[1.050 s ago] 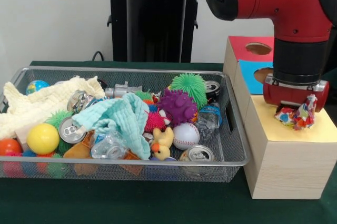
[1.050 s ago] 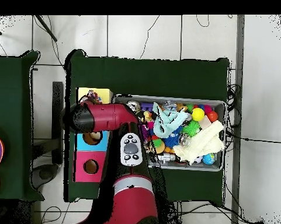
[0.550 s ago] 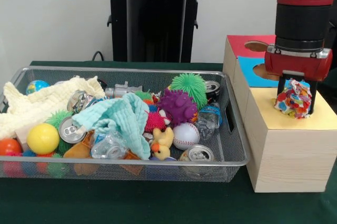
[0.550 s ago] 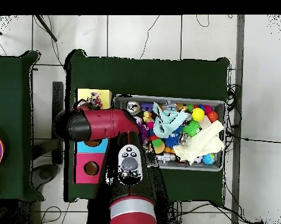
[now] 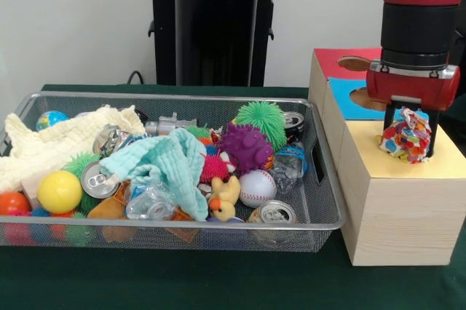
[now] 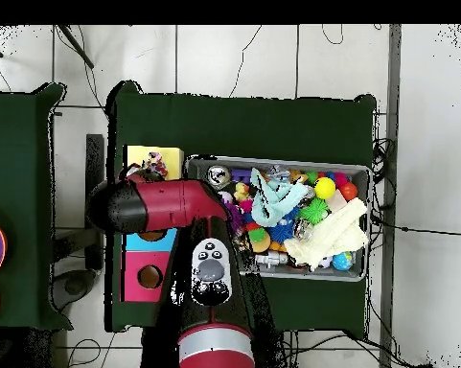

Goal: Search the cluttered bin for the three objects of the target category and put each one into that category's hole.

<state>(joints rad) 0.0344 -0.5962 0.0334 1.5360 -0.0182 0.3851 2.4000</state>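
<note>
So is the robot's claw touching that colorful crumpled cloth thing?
Touching. In the front view the gripper has a black finger on each side of the multicolored cloth, standing open around it as it rests on the yellow section of the wooden box.

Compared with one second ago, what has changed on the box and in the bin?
The gripper rose from the yellow panel and drew its arm upright, leaving the colourful cloth resting on the box, between its open fingers. In the last half second it barely moved. The bin and its clutter stayed as they were.
</note>
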